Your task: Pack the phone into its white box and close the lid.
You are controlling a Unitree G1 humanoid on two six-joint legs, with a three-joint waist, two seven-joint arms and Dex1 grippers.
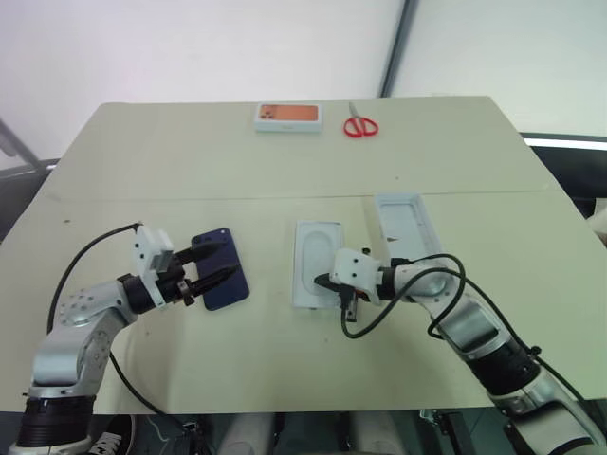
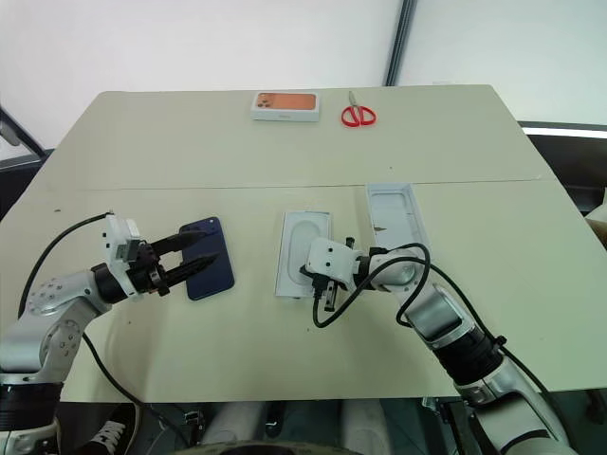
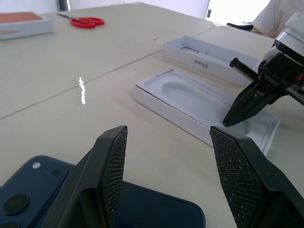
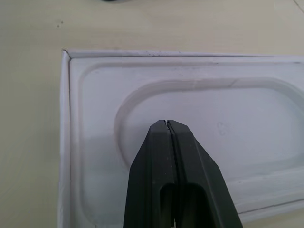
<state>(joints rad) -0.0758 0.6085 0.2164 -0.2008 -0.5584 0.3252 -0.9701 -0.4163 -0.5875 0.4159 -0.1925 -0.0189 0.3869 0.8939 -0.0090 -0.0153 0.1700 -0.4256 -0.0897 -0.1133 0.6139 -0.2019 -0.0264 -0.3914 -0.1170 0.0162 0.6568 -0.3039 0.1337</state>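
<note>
My left gripper (image 1: 216,263) hovers with jaws released over the phone (image 1: 224,268) lying on the bench (image 1: 190,161). My right gripper (image 1: 322,282) has jaws clenched, empty, tips over the white box (image 1: 316,261), with the lid (image 1: 403,224) just right.

Bare table (image 1: 256,360) between phone (image 1: 225,275) and insert (image 1: 313,261)

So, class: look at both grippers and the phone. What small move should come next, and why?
Probably the left gripper should move down toward the phone. Its fingers stand open over the phone, which lies flat on the table, not yet lifted. The right gripper is shut, its tips on the thin white insert in the white box, so the phone cannot go in yet.
</note>
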